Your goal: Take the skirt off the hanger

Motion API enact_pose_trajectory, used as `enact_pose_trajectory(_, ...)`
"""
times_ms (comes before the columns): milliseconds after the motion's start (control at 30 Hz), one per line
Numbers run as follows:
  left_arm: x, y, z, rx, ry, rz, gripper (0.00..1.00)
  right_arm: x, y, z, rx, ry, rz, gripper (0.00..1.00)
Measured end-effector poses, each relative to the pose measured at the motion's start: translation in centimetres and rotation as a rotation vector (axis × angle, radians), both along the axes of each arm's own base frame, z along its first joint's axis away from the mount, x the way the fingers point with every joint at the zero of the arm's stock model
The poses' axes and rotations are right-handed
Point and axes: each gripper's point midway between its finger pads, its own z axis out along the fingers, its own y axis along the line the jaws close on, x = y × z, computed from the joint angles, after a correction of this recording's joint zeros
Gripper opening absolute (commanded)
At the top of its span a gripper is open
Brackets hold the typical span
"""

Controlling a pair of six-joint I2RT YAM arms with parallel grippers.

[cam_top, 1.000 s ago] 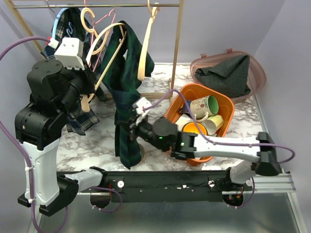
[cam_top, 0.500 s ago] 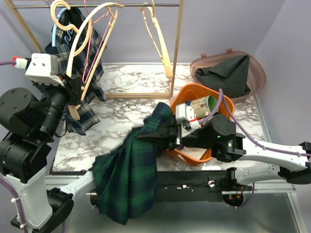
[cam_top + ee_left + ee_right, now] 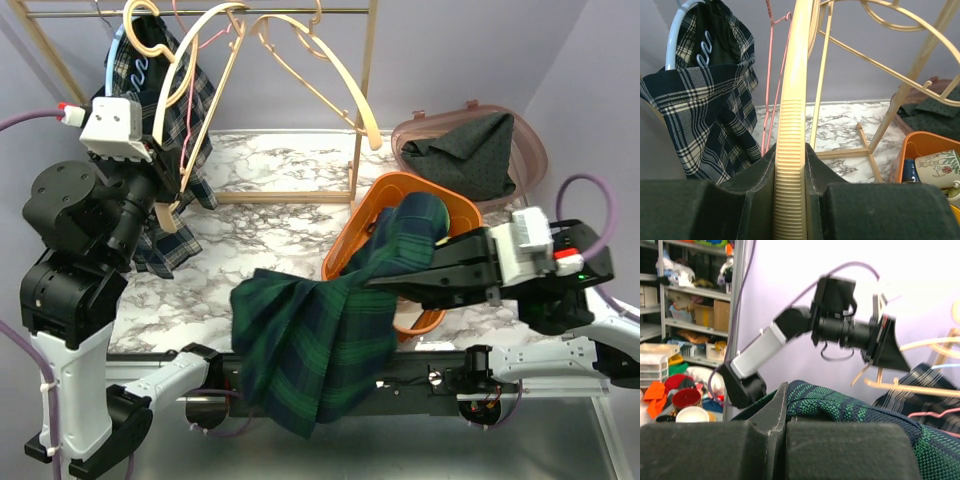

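The skirt [image 3: 310, 340], dark green and navy plaid, is off the hanger and hangs in the air from my right gripper. My right gripper [image 3: 385, 283] is shut on its upper edge above the bin. In the right wrist view the skirt [image 3: 840, 402] is pinched between the closed jaws of my right gripper [image 3: 787, 390]. The hanger [image 3: 176, 60], pale wood, still hooks on the rail at the back left. My left gripper [image 3: 165, 195] is shut on its lower end. In the left wrist view the ribbed arm of the hanger [image 3: 792, 125] is clamped in my left gripper [image 3: 790, 150].
An orange bin [image 3: 470, 215] with mugs stands at the right. Behind it a pink basket [image 3: 530, 165] holds dark cloth. The gold rack [image 3: 365, 100] carries a black-and-white plaid garment [image 3: 140, 60], a pink wire hanger [image 3: 771, 100] and another wooden hanger [image 3: 330, 80].
My right gripper has pulled the skirt off the hanger, toward the near right, and the skirt now hangs from that gripper, high above the bin and the table's edge. The left gripper keeps hold of the hanger.
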Motion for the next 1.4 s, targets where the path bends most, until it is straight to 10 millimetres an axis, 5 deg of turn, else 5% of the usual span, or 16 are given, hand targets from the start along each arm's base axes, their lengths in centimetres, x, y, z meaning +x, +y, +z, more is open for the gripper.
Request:
enact_pose_trajectory(333, 2.8, 0.0, -1.2, 0.041, 0.048, 0.051, 0.0, -1.7, -5.1, 3.1, 0.096, -0.028, 0.045, 0.01)
enact_pose_trajectory(533, 2.0, 0.5, -0.5, 0.047, 0.017, 0.058, 0.0, -2.0, -6.6, 3.3, 0.122, -0.037, 0.042, 0.01)
enact_pose_trajectory(1400, -1.7, 1.1, 0.9, 0.029, -0.041, 0.017, 0.0, -1.2, -5.6, 1.4, 0.086, -0.032, 0.001, 0.01)
